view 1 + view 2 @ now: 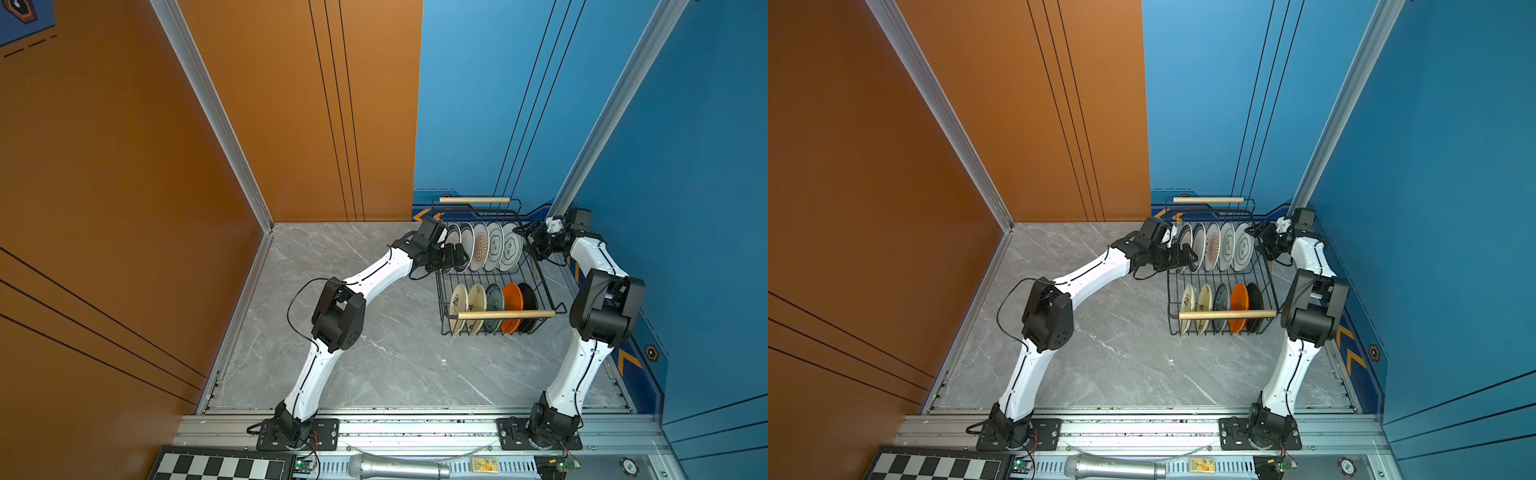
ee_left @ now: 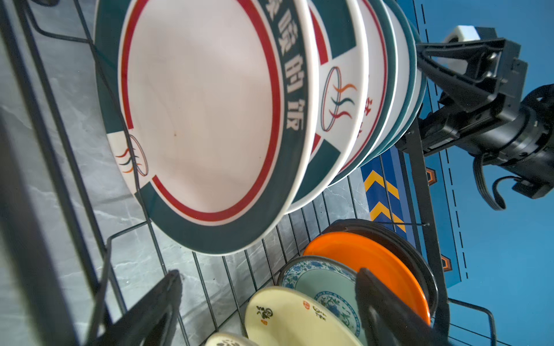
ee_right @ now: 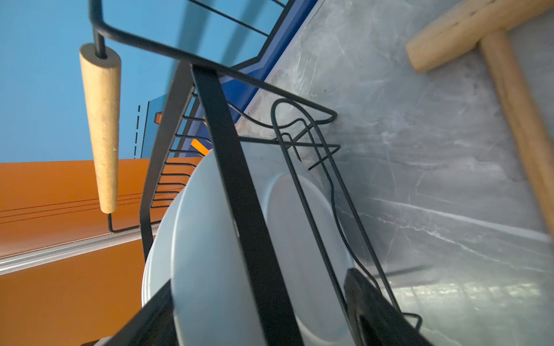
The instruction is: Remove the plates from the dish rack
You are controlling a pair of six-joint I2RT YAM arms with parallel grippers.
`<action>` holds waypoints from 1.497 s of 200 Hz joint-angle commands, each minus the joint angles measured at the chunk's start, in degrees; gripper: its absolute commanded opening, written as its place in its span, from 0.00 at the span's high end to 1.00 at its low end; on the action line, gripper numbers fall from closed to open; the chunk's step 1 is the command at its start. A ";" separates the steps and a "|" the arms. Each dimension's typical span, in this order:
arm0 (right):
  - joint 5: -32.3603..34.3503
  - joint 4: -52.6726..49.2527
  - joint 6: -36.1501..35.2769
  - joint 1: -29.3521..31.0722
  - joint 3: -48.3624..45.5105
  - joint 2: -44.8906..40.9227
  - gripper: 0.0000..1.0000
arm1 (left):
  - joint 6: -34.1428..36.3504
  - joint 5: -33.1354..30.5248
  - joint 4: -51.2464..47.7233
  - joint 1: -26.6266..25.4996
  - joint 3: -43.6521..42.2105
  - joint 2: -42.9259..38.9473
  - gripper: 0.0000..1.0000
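The dish rack [image 1: 439, 286] fills the worktop's [image 1: 353, 353] far right corner. 2 wooden handles [image 1: 506, 314] bar its near and far ends. 10 upright plates [image 1: 482, 247] stand in 2 tight rows, with a narrow gap between. The worktop left of the rack lies open.

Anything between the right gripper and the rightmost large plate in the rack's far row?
Yes: the black wire dish rack's flat side bar and wire loops cross between the open right gripper and that large white plate.

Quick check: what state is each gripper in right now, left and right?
left gripper: open, holding nothing.
right gripper: open, jaws either side of the end large white plate and a dish rack bar; no grip visible.
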 commanded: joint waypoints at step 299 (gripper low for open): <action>20.87 -7.83 -8.40 -5.84 -0.69 -9.22 0.00 | 9.84 -8.67 1.07 -2.59 -8.70 -9.26 0.02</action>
